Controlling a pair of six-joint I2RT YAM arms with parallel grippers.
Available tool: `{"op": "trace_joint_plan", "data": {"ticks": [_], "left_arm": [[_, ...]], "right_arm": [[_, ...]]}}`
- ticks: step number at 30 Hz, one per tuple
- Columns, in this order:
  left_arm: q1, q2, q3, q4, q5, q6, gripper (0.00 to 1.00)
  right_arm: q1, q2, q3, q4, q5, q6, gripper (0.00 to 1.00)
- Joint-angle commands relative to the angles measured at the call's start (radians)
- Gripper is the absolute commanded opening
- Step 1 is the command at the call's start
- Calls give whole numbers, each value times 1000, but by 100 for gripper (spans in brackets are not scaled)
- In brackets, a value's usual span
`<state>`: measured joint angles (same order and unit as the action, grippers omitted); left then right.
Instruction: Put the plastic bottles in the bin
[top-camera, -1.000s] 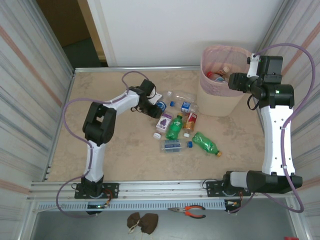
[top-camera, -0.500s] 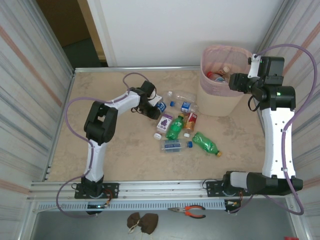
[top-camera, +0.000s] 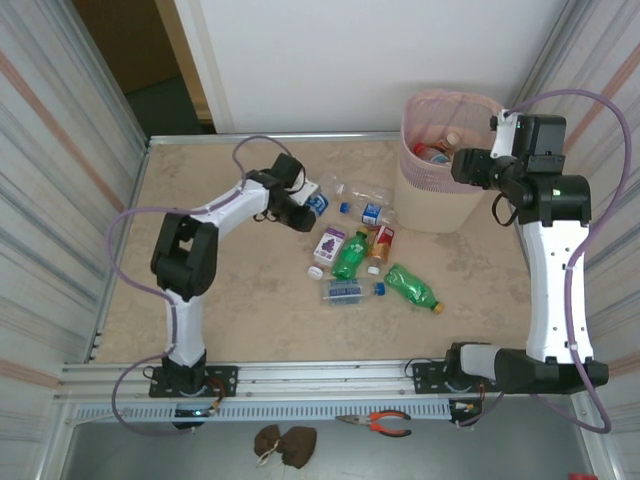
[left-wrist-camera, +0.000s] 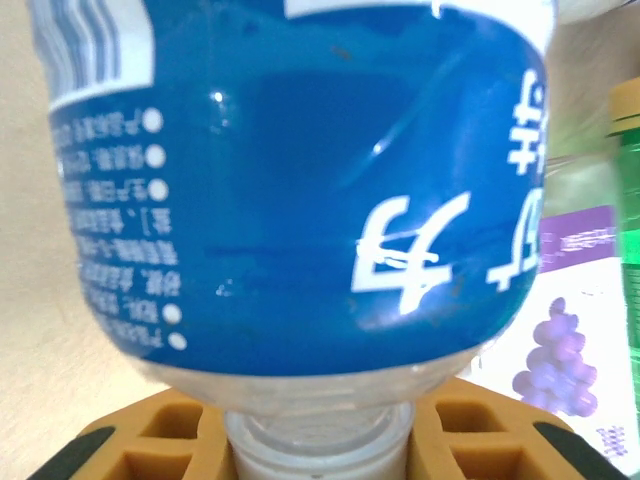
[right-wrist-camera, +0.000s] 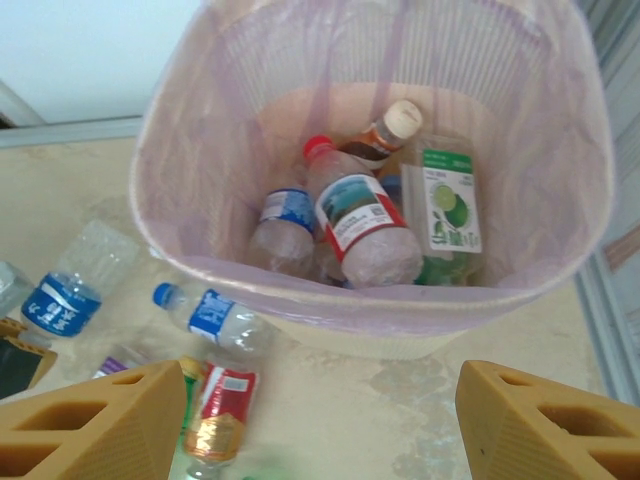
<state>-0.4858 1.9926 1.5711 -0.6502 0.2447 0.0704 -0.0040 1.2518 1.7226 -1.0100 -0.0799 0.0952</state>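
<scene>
Up close, blue-labelled bottle (left-wrist-camera: 300, 200) neck between left gripper (left-wrist-camera: 320, 450) fingers (left-wrist-camera: 150, 440).

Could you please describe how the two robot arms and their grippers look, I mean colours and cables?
The left arm and the right arm are both white links with black joints. A thin purple cable loops along each. The right gripper has orange-yellow fingers with hollow cells; the left gripper looks the same, with black corners.
</scene>
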Motion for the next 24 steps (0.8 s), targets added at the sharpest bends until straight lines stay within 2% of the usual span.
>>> {"op": "trace_joint_plan", "data": {"ticks": [1,12,19,24], "left_arm": [[4,-102,-23,7,30,-8,31],[-5,-364,-122,230,342,-74,30],[-44,-519,-178,404,491,-85,31],[-66,-619,-258,562,567,-79,32]], "right_arm": [[17,-40,13,62,-93,54,71],[114,-133,-140,411,-311,168,72],[199,-190,-228,658,-392,234,73],[266,-222,-262,796,-463,237,79]]}}
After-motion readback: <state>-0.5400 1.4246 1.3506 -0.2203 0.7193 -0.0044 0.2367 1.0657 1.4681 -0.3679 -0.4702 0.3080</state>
